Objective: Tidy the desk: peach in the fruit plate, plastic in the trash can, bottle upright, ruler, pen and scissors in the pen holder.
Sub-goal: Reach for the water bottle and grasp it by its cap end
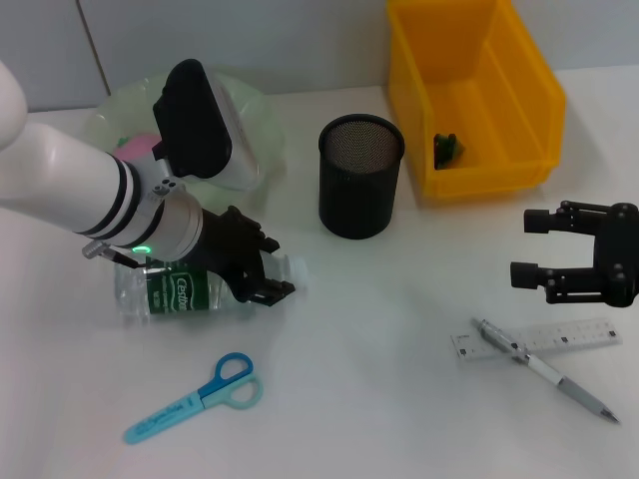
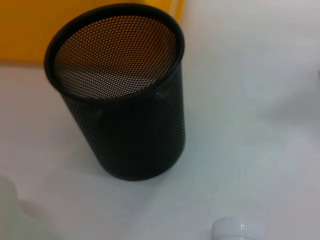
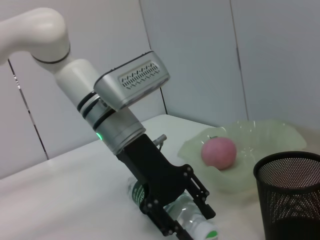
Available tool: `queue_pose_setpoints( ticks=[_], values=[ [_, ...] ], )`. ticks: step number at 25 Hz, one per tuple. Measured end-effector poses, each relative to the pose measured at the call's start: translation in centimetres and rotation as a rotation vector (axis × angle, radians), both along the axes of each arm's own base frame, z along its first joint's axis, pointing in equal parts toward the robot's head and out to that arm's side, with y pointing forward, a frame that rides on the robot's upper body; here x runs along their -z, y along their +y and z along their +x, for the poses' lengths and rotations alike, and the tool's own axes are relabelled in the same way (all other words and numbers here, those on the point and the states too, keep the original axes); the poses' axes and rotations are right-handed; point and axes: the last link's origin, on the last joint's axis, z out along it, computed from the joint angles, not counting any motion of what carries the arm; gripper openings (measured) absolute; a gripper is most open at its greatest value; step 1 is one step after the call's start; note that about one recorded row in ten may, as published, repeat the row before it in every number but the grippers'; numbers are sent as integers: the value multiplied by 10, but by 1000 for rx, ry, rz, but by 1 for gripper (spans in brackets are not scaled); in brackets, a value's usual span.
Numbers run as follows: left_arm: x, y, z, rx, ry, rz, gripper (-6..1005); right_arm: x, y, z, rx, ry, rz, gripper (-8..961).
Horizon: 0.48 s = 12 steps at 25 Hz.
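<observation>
Scissors: I see the blue-handled scissors (image 1: 196, 398) nearest me on the white desk (image 1: 379, 329), at about 7 o'clock from the desk's middle, lying flat, their light blue sheathed blades toward the near left.
Pen: the grey pen (image 1: 546, 370) lies at about 4 o'clock, slanted across the ruler and touching it.
Ruler: the clear ruler (image 1: 537, 339) lies flat under the pen's upper end, just below my right gripper.
Bottle: the clear plastic bottle (image 1: 185, 289) with a green label lies on its side at 9 o'clock; its white cap (image 2: 236, 230) points toward the pen holder.
Left gripper: my left gripper (image 1: 262, 275) is down over the bottle with a black finger on each side of its neck end; the fingers stand narrow around it and look clamped onto it in the right wrist view.
Right gripper: my right gripper (image 1: 529, 247) hovers at 3 o'clock above the desk, fingers spread wide, holding nothing.
Pen holder: the black mesh pen holder (image 1: 360, 176) stands upright at about 12 o'clock, between the fruit plate and the bin.
Fruit plate: the pale green fruit plate (image 1: 252, 112) sits at 10 o'clock behind my left arm.
Peach: the pink peach (image 3: 218, 152) rests in the fruit plate.
Trash can: the yellow bin (image 1: 473, 95) stands at 1 o'clock, farthest back, with a small dark green object (image 1: 446, 148) inside.
</observation>
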Motion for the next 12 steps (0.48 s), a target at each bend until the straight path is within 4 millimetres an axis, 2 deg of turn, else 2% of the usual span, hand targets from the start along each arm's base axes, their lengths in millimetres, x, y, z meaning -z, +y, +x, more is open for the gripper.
queue_pose_setpoints(
  ticks=[12],
  values=[
    [-7,-5,12,30,-37,-16,467,-1,2,0,6,-3,4,792]
  ],
)
